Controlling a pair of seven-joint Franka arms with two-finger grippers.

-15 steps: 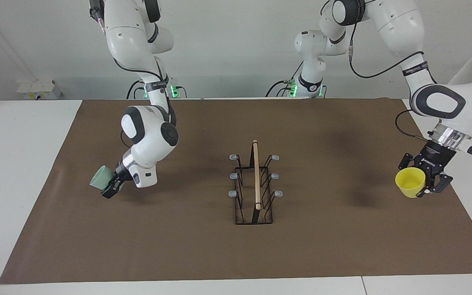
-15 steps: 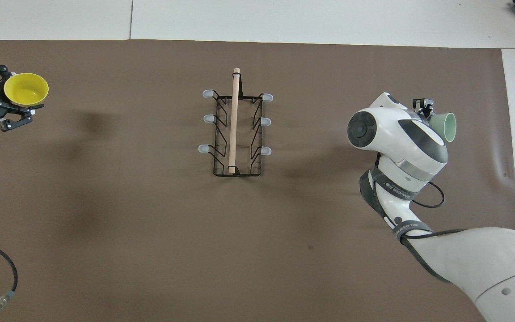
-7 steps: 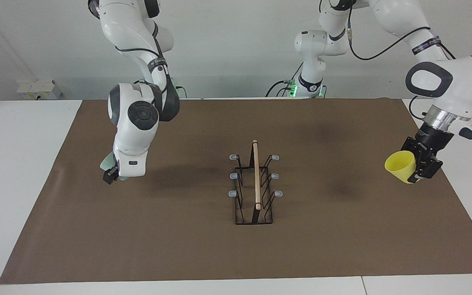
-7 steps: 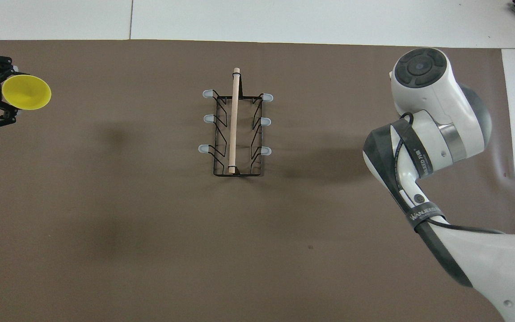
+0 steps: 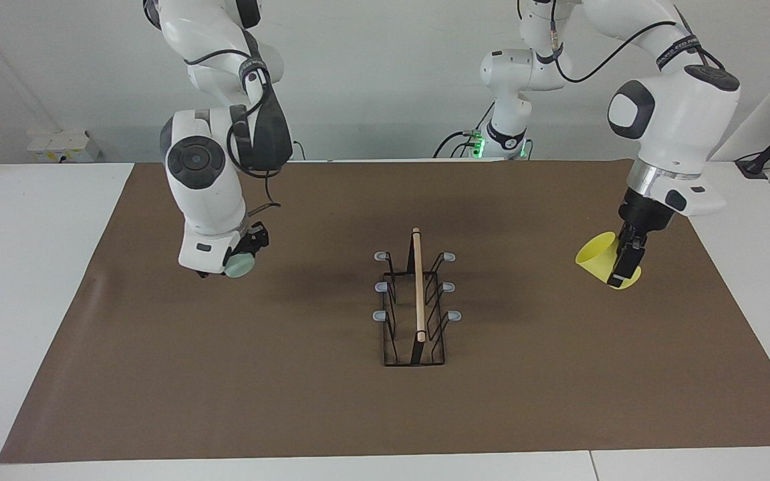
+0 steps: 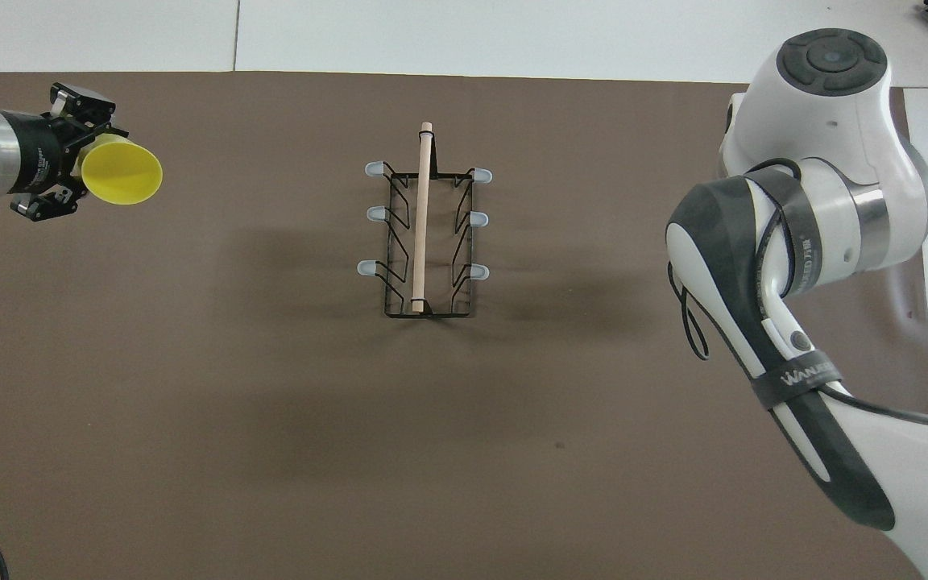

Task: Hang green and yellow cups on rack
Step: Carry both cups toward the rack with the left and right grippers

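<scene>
The black wire rack with its wooden dowel on top stands on the middle of the brown mat; it also shows in the overhead view. No cup is on its grey-tipped prongs. My left gripper is shut on the yellow cup and holds it tipped on its side above the mat, mouth toward the rack, at the left arm's end. In the overhead view the left gripper and the yellow cup show too. My right gripper is shut on the mint green cup, held above the mat at the right arm's end. The right arm hides both in the overhead view.
The brown mat covers most of the white table. A white socket box sits at the table's edge near the right arm's base. The right arm's bulky wrist hangs over the mat.
Both wrists have turned and both grippers have moved toward the rack. The yellow cup has swung round with the left wrist. The green cup has swung round to the rack's side of the right gripper.
</scene>
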